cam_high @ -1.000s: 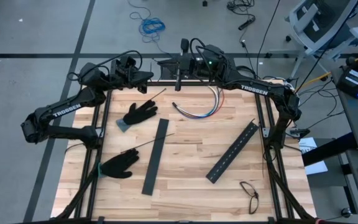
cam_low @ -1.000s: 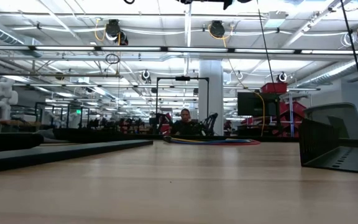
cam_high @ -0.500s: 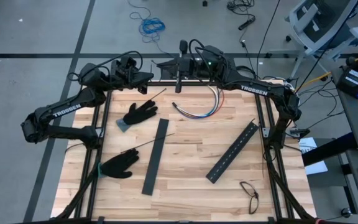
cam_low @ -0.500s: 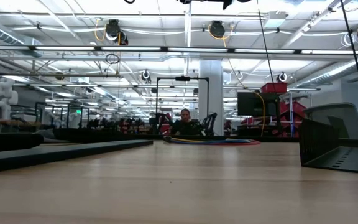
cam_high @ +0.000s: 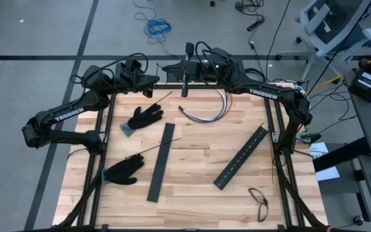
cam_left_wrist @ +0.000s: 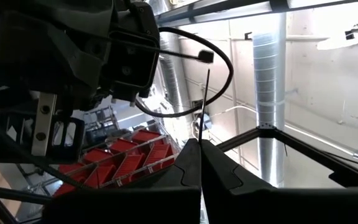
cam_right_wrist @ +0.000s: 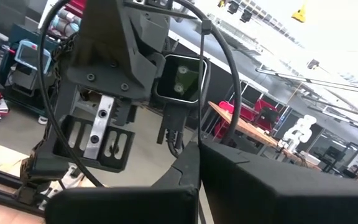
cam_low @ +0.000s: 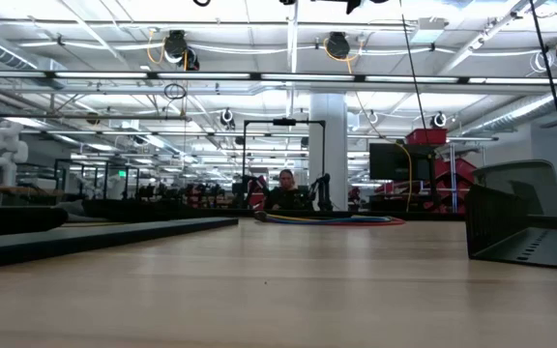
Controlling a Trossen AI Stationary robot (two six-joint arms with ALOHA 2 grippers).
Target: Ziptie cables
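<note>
Both grippers parked at bench's far edge, fingers pressed shut, each holding a ziptie: left gripper (cam_high: 152, 80), right gripper (cam_high: 171, 66). Cables (cam_high: 206, 113) nearer right gripper (curved bundle, ends toward far edge).

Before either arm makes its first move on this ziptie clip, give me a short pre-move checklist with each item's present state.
1. Left gripper shut and parked at the table's far edge: ok.
2. Right gripper shut and parked at the far edge, facing the left one: ok.
3. Cables lying free on the table, nothing on top: ok.
4. Zipties in view: ok, one crosses a black bar, another lies by a glove.
5. Cables already tied: not ok, no ziptie around them.
6. Which ziptie end is the head: cannot tell.
</note>
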